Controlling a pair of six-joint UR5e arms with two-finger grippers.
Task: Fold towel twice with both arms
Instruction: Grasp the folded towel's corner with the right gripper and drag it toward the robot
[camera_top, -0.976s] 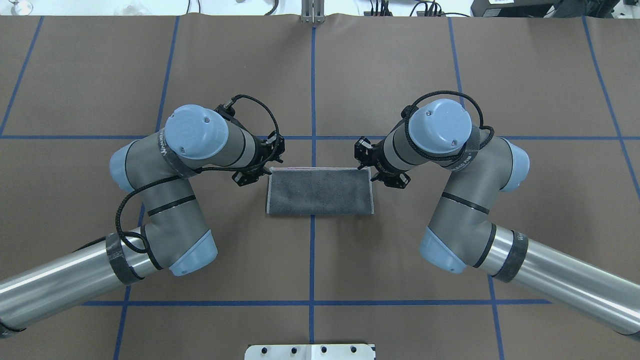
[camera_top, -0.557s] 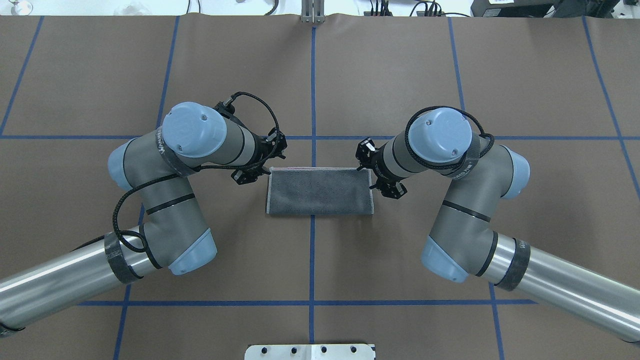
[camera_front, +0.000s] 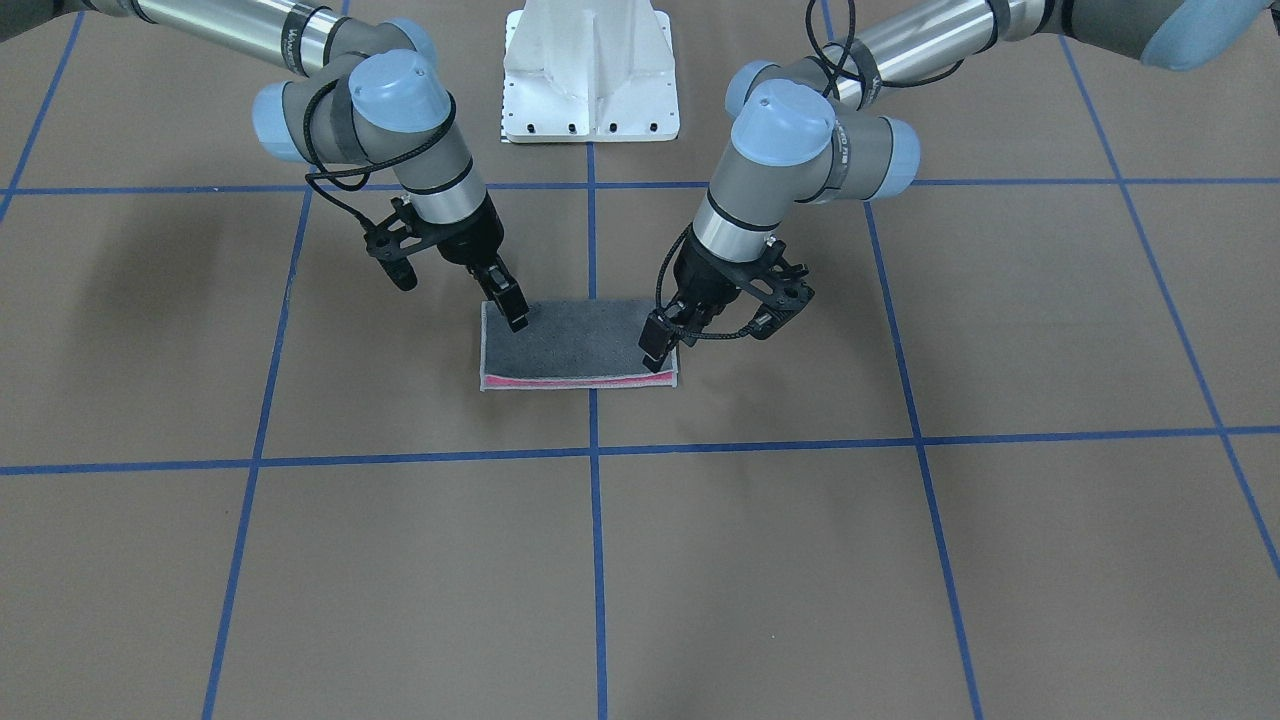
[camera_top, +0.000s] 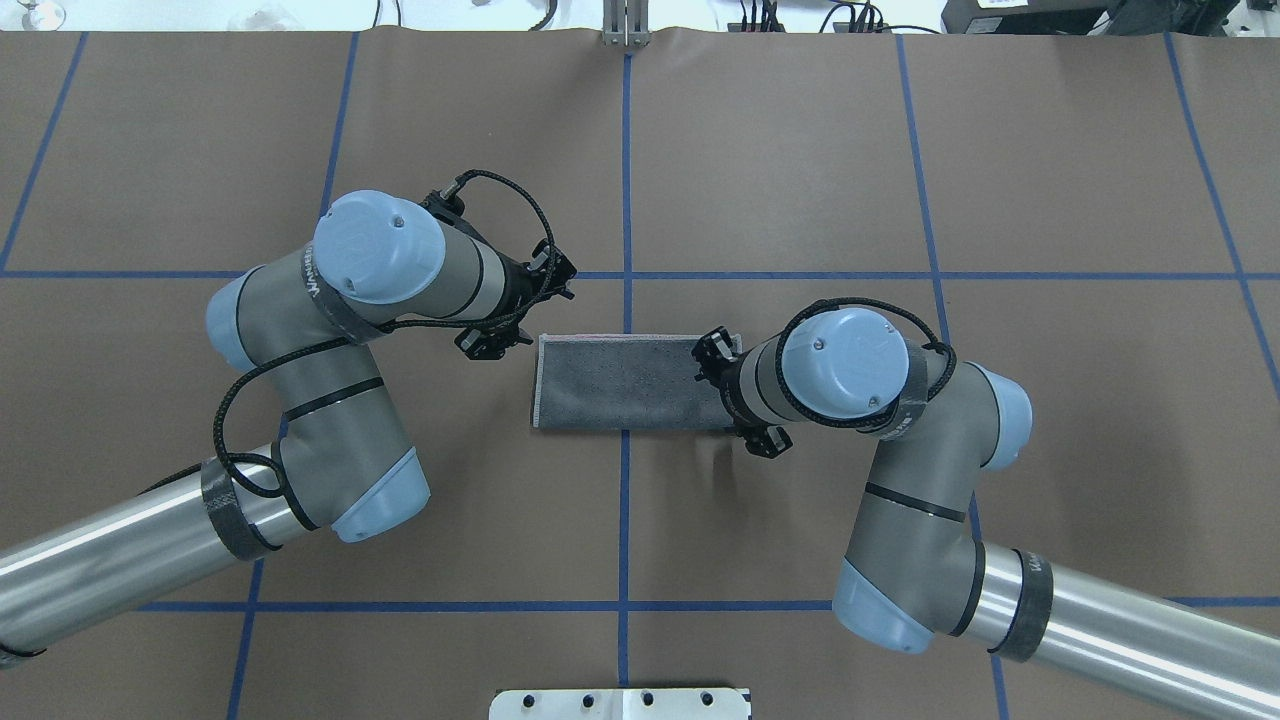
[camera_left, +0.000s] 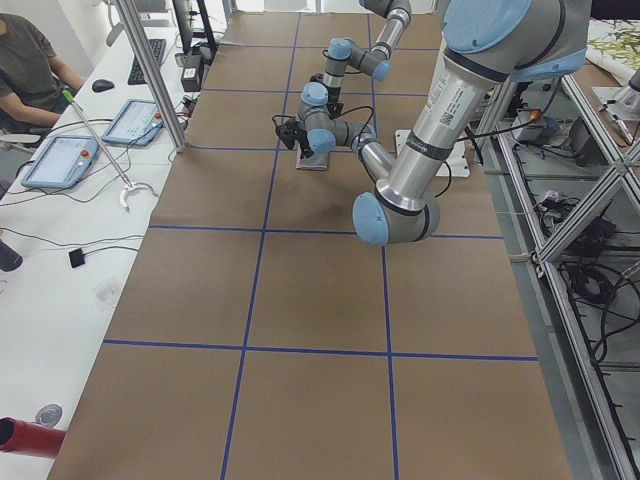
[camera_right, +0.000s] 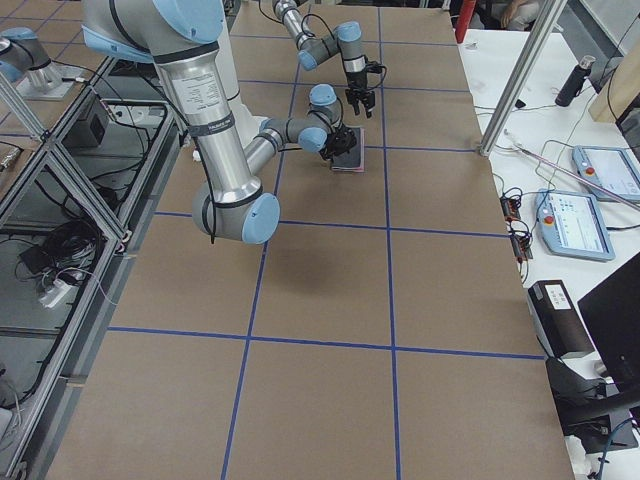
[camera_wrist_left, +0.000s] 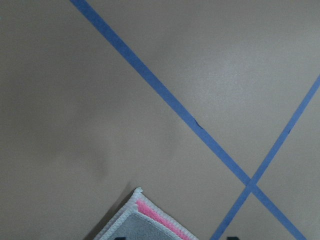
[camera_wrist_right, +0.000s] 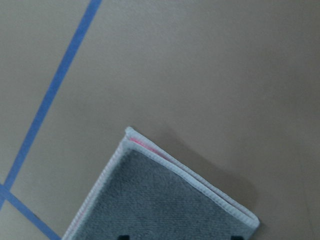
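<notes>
On the table (camera_top: 800, 150) my left arm (camera_top: 330, 400) and right arm (camera_top: 900, 500) both reach to the middle; the towel (camera_top: 620, 385) lies flat there across the centre tape line (camera_top: 626, 150), folded once, grey face up, with a pink strip (camera_front: 560, 381) peeping along the far edge; so I judge the first fold done and the second yet to do. My right gripper (camera_front: 512, 308) hangs over the towel's right end, my left gripper (camera_front: 658, 350) at its far left corner — both with fingers spread, pinching nothing; gripping one short end and carrying it across to the other is what's left — as I judge it.
</notes>
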